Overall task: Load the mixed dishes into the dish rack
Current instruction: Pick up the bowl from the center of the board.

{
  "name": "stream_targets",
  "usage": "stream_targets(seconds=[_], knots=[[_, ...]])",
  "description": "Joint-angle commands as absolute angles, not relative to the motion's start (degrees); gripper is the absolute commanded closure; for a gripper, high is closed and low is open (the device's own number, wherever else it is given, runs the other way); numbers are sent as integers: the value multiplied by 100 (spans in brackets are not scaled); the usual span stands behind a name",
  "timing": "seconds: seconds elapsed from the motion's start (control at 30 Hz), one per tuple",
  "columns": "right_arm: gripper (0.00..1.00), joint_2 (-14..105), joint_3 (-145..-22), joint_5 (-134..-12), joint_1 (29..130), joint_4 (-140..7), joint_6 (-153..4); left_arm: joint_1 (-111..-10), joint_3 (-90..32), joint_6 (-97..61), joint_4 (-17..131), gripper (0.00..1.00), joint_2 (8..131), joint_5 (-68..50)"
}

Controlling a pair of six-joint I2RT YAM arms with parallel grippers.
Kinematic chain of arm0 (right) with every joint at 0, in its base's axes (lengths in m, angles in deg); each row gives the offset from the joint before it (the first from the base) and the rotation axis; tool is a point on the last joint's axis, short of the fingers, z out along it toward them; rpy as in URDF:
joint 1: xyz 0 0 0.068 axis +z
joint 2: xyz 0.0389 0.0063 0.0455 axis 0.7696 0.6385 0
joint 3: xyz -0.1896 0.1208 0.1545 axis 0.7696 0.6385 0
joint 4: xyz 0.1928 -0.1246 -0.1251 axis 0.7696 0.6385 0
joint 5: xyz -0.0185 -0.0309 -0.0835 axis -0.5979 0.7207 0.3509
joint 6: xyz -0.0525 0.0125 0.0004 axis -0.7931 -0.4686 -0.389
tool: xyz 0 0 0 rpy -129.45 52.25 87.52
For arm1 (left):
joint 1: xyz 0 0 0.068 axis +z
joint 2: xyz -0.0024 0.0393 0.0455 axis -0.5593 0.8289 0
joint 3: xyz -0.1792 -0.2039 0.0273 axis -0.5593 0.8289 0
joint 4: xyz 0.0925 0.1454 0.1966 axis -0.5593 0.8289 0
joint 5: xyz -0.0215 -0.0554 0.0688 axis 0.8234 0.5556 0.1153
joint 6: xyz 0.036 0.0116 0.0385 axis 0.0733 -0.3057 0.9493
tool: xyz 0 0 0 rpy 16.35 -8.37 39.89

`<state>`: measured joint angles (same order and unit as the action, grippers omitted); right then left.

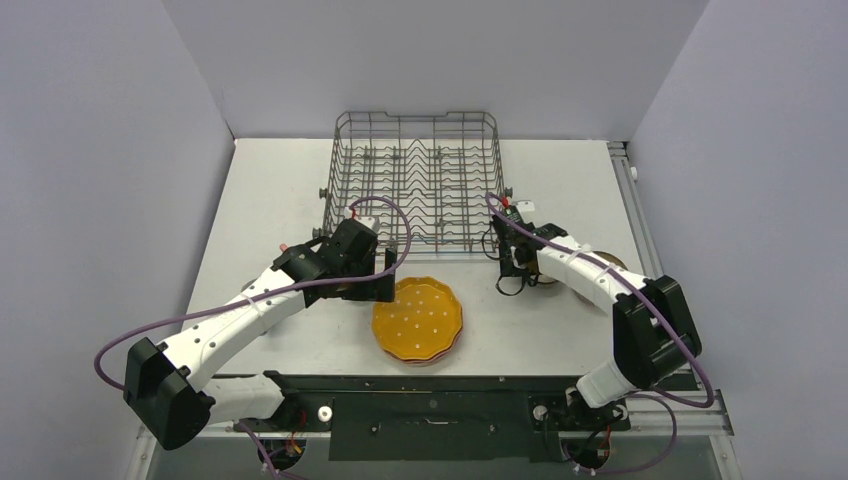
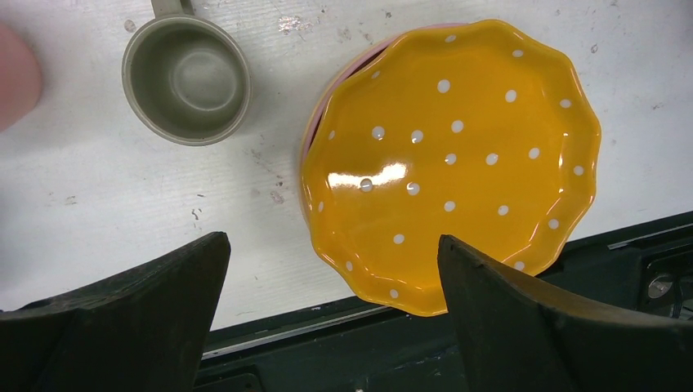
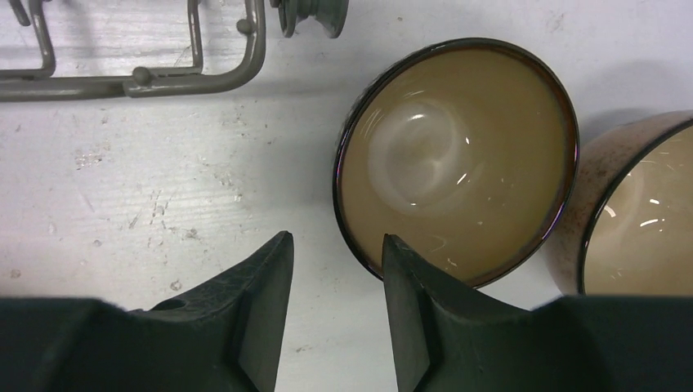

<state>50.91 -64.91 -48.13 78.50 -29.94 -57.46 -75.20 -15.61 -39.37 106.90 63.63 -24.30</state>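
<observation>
One rack stands at the back of the table, in the middle. Its near right corner is just beside the right gripper.

One orange plate, scalloped and white-dotted, lies at the table's near edge between the two arms. It rests on a pink plate, of which only a thin edge shows. How many pink plates are stacked there cannot be told.

One grey-green cup stands upright on the table just beside the plates and apart from them, with its handle pointing away.

Two bowls sit upright on the table right of the rack's near corner. The dark bowl has a tan inside and a dark rim. The second bowl is speckled brown outside and is cut off by the edge of the right wrist view. They stand side by side, and whether they touch cannot be told.

The left gripper hangs above the near left rim of the orange plate. Its jaws are spread wide and hold nothing.

The right gripper's jaws stand partly apart, either side of the dark bowl's near rim. One finger is outside the bowl and the other is over its inside. Bare table shows between the outer finger and the rim, so nothing is clamped.
</observation>
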Motion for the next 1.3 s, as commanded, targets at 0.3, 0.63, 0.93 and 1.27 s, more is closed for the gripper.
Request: stream_targets(seconds=[0.3, 0.63, 0.93, 1.27], knots=[[66, 5355, -6667, -4669, 7752, -3267, -5836, -7523, -1827, -3821, 10567, 4, 6316, -2436], [71, 5559, -6693, -4730, 7707, -3284, -5845, -7523, -1823, -3817, 10541, 4, 6384, -2446], [83, 5715, -6717, -4836, 7695, -3296, -5851, -7523, -1786, -3818, 10545, 4, 6328, -2472], [100, 5636, -6661, -4925, 7704, -3290, -5860, -7523, -1761, -3855, 10573, 4, 6241, -2515]])
